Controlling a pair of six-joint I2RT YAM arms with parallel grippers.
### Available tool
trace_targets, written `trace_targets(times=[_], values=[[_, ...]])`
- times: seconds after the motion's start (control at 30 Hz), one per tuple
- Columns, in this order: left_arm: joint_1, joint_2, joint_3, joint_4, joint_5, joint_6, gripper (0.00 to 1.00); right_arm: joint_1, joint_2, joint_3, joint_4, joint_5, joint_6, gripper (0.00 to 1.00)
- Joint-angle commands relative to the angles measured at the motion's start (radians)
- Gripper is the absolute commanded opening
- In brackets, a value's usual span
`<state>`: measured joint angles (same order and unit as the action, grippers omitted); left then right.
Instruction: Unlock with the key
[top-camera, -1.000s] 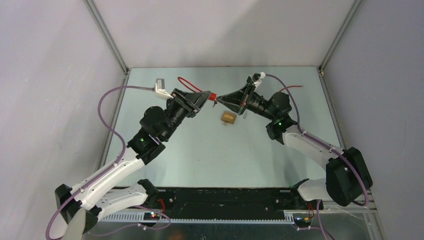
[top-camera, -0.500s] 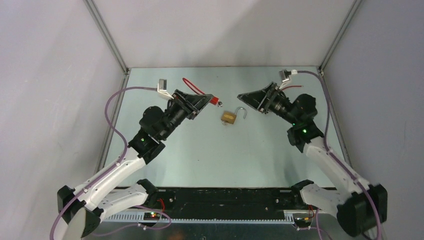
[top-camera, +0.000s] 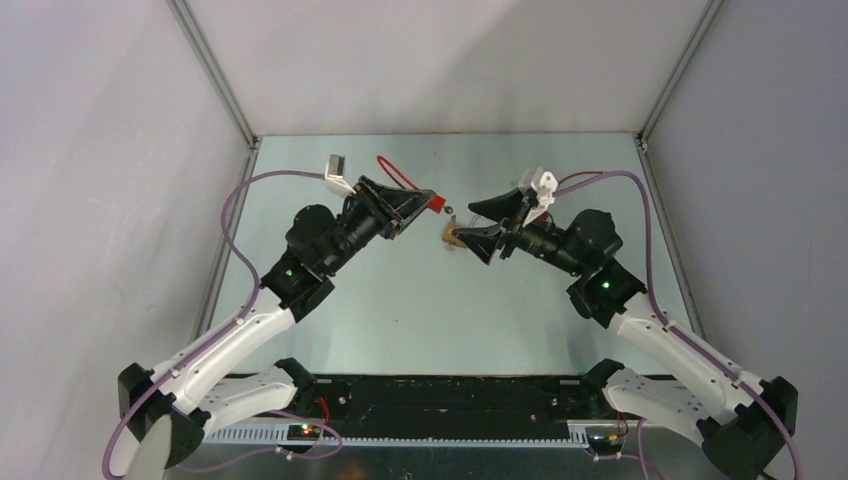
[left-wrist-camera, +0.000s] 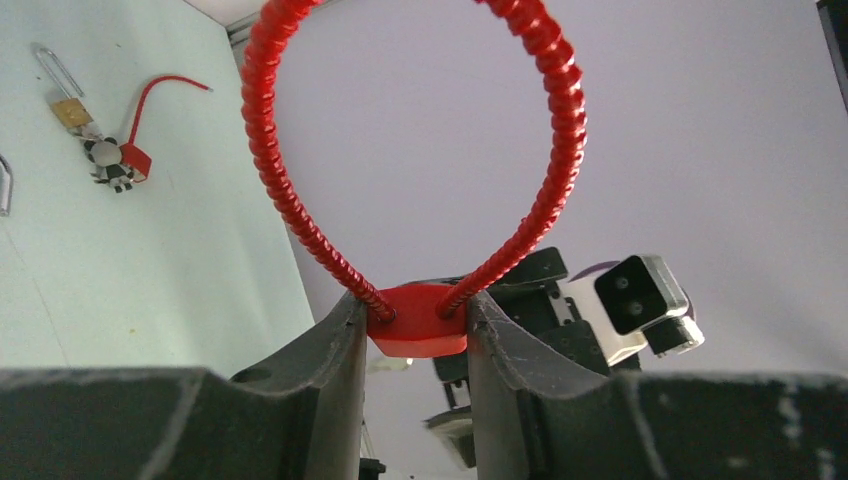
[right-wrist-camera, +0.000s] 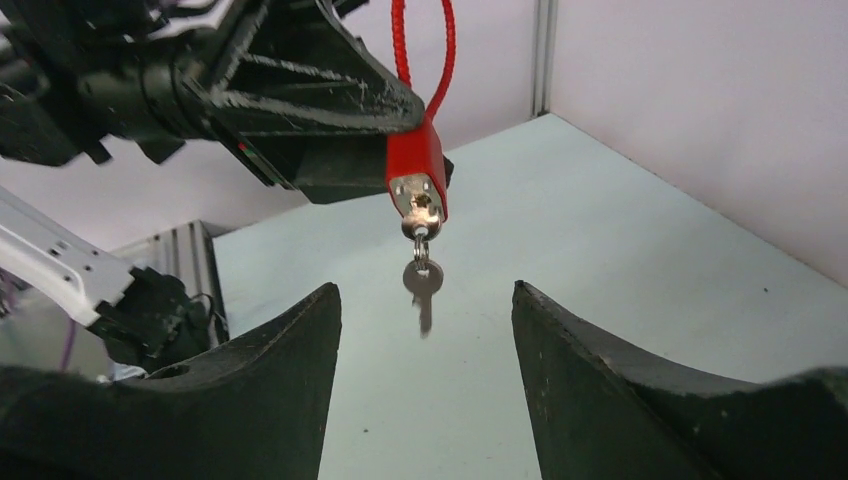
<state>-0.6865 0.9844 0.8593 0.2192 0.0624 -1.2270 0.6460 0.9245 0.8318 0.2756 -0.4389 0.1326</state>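
Right end effector (top-camera: 462, 221) reopened, key (right-wrist-camera: 423, 282) released (dangling)

Robot lab test booth: plain pale walls (top-camera: 450, 60), aluminium frame posts (top-camera: 212, 70), pale green table (top-camera: 400, 300).

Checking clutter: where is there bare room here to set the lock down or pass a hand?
Bare: the near table between the left arm and right arm, and the far strip along the back wall. Crowded: the centre, where the left fingers, red cable lock, key, padlock and open right fingers meet.
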Motion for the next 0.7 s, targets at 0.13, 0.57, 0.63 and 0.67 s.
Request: trace_targets(times=[0.13, 0.57, 0.63, 0.67], values=[[0.003, 0.007, 0.068, 0.028, 0.05, -0.031, 0.0, 0.053, 0.112, 0.063, 0.129, 0.046, -0.157, 0.67], [0.004, 0.04, 0.098, 0.012, 0.087, -0.029, 0.0, 0.068, 0.166, 0.137, 0.173, 0.015, -0.176, 0.65], [0.002, 0.044, 0.102, 0.012, 0.089, -0.027, 0.0, 0.068, 0.172, 0.141, 0.178, 0.007, -0.174, 0.63], [0.003, 0.047, 0.104, 0.012, 0.089, -0.027, 0.0, 0.068, 0.174, 0.147, 0.177, 0.004, -0.172, 0.62]])
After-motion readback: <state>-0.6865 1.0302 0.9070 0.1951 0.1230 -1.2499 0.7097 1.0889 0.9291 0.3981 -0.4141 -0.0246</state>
